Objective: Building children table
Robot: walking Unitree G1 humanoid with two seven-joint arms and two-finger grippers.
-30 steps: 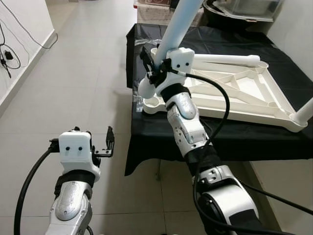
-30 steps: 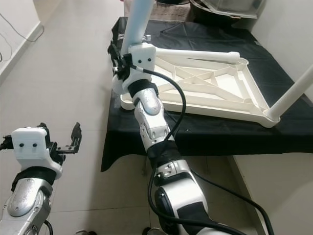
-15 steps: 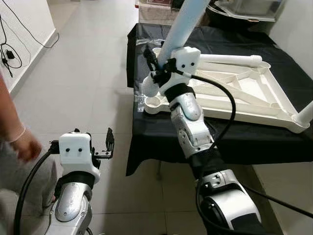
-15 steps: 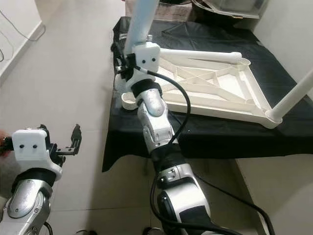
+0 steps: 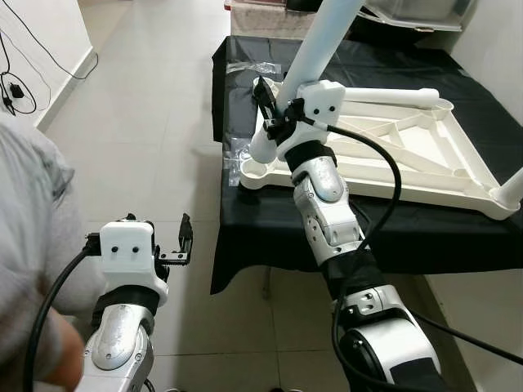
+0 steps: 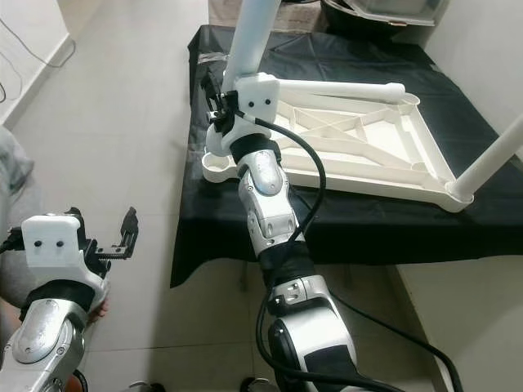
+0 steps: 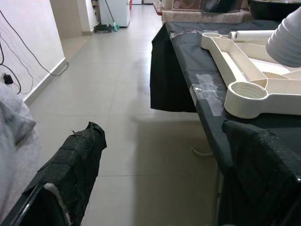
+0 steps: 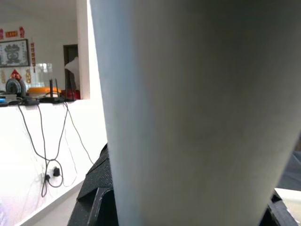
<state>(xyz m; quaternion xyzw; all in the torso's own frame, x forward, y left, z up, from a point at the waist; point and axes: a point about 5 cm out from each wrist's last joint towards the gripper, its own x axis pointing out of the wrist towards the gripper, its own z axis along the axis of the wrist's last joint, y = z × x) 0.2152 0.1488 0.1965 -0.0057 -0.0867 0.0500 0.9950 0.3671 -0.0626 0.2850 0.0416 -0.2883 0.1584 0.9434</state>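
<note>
1. White plastic upside-down children's table top [image 5: 409, 155] lies on the black-cloth-covered table [image 5: 392, 229], ribbed underside up; one white tube leg lying in it [image 5: 384, 98] along the far rim, another white leg [image 6: 490, 159] stands in the right near corner socket
2. Near-left round corner socket [image 5: 255, 172] empty
3. Right gripper [image 5: 270, 114] reached fwd over the table's left edge, fingers clamped on a long white cylindrical table leg [image 5: 315, 53]; leg tilted, lower end just above that socket
4. Left gripper [image 5: 184, 241] held low over the tiled floor [image 5: 147, 122], left of the cloth, fingers spread apart, nothing in them
5. Person in grey clothing [image 5: 33, 237] at far left, beside left arm
</note>
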